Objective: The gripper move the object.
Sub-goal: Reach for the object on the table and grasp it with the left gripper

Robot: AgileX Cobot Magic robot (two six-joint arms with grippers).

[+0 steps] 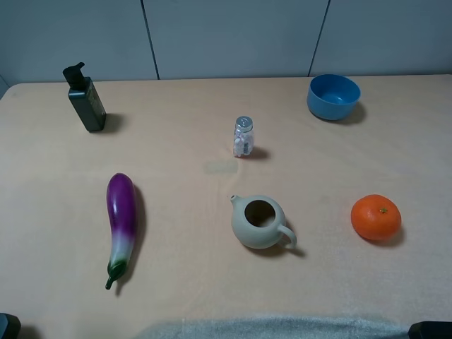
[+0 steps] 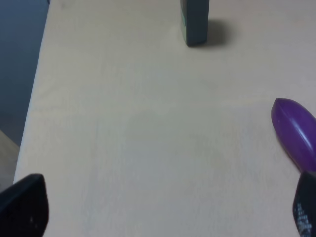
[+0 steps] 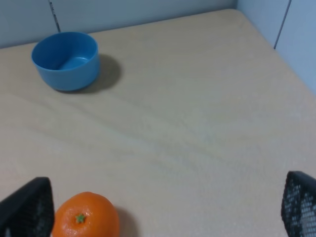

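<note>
The dark pump-dispenser bottle [image 1: 86, 101] stands upright at the far left of the table; its lower body also shows in the left wrist view [image 2: 195, 22]. My left gripper [image 2: 163, 212] is open and empty, well short of the bottle, with the eggplant tip beside one finger. My right gripper [image 3: 163, 207] is open and empty over the right side of the table, near the orange. In the exterior view only dark bits of the left arm [image 1: 7, 326] and the right arm [image 1: 431, 330] show at the bottom corners.
A purple eggplant [image 1: 121, 222] lies front left, also in the left wrist view [image 2: 296, 133]. A clear silver-capped shaker [image 1: 243, 138] stands mid-table, a pale teapot [image 1: 260, 222] in front of it. An orange [image 1: 376, 217] and a blue bowl [image 1: 333, 96] are on the right.
</note>
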